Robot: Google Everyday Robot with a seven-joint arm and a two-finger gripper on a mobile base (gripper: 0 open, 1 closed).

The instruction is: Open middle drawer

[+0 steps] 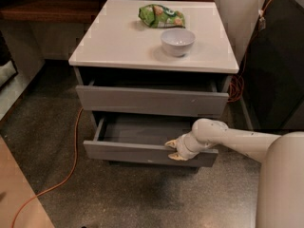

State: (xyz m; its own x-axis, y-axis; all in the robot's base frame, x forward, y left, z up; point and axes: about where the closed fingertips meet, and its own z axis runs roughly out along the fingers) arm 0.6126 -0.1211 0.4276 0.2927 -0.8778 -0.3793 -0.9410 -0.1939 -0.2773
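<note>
The middle drawer (128, 152) is a flat grey handleless front with a tiny pale speck near its lower edge. It stands pulled out from the white-topped cabinet (118, 46), and its grey inner tray (142, 129) shows. My gripper (174, 150) is at the right part of the drawer front's top edge. One pale fingertip (170, 144) is on the inner side and the other is on the outer face, open around the front panel. My white arm (237, 139) reaches in from the right. The taller top drawer front (152, 101) stands slightly out above it.
A green snack bag (161, 15) and a white bowl (177, 42) sit on the cabinet top. An orange cable (71, 167) runs over the speckled floor at the left. A dark unit (278, 56) stands to the right. A wooden shelf (47, 8) is at the back left.
</note>
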